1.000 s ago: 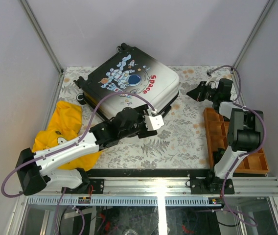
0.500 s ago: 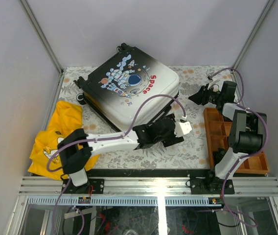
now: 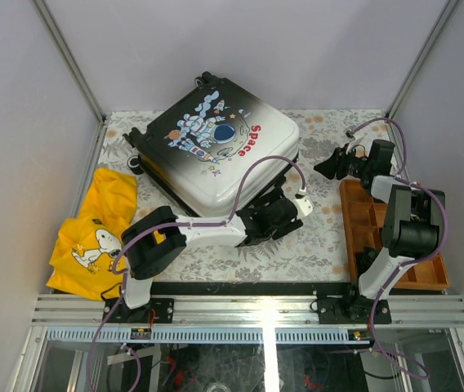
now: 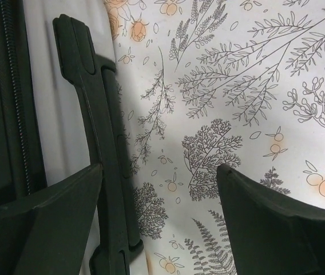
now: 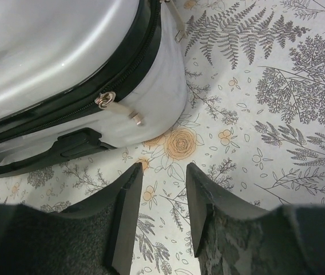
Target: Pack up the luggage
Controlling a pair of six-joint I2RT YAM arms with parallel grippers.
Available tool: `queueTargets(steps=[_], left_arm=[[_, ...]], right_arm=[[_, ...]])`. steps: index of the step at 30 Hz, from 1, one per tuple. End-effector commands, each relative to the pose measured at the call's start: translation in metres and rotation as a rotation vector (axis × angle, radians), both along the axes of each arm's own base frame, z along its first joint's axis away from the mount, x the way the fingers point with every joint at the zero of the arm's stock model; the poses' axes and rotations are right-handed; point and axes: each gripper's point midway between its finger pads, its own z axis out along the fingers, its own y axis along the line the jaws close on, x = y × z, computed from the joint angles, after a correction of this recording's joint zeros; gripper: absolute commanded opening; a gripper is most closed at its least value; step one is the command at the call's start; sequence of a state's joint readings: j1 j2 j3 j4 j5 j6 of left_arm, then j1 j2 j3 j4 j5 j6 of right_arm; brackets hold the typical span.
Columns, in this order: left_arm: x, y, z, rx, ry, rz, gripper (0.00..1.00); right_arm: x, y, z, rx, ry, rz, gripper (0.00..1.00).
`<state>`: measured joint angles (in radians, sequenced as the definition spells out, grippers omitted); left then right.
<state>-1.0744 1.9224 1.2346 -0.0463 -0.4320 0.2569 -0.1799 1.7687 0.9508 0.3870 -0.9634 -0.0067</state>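
Resting on floral cloth (image 3: 323,238), luggage (image 3: 216,147), grey walls (image 3: 256,41)

Two slim robot arms, seen from above. The left arm (image 3: 207,233), in the lower centre of the overhead view, has white shell links between bulky matte-black joint housings. A purple-grey cable (image 3: 273,158) arcs above it to a small white block at the wrist. The right arm (image 3: 408,229), at the right edge, is mostly black with one white link near its base, and a second purple-grey cable (image 3: 377,121) loops along it. In close-up, the left gripper (image 4: 159,167) has broad, smooth black wedge-shaped fingers (image 4: 59,217). The right gripper (image 5: 163,172) has narrower black fingers (image 5: 125,212) with pale inner edges and rough, speckled backs.
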Motion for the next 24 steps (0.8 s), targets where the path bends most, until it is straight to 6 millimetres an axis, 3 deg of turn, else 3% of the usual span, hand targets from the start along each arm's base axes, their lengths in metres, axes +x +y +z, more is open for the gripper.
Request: queueTargets(steps=[1, 6, 10, 17, 19, 24], left_arm=[[0.024, 0.018, -0.013, 0.012, -0.017, 0.112, 0.79], [0.003, 0.046, -0.042, 0.083, 0.083, 0.057, 0.66], [0.000, 0.077, -0.046, 0.117, 0.079, 0.112, 0.74], [0.000, 0.075, -0.033, 0.077, -0.024, 0.182, 0.79], [0.002, 0.072, -0.039, 0.076, -0.012, 0.193, 0.81], [-0.003, 0.079, -0.057, 0.094, 0.079, 0.154, 0.60]], right_arm=[[-0.004, 0.002, 0.024, -0.025, -0.122, 0.045, 0.44], [-0.014, 0.005, 0.019, -0.046, -0.172, 0.084, 0.44], [-0.015, 0.006, 0.015, -0.046, -0.179, 0.088, 0.44], [-0.018, 0.008, 0.014, -0.035, -0.173, 0.087, 0.45], [-0.020, 0.008, 0.014, -0.041, -0.178, 0.096, 0.45], [-0.025, 0.010, 0.013, -0.059, -0.211, 0.122, 0.48]])
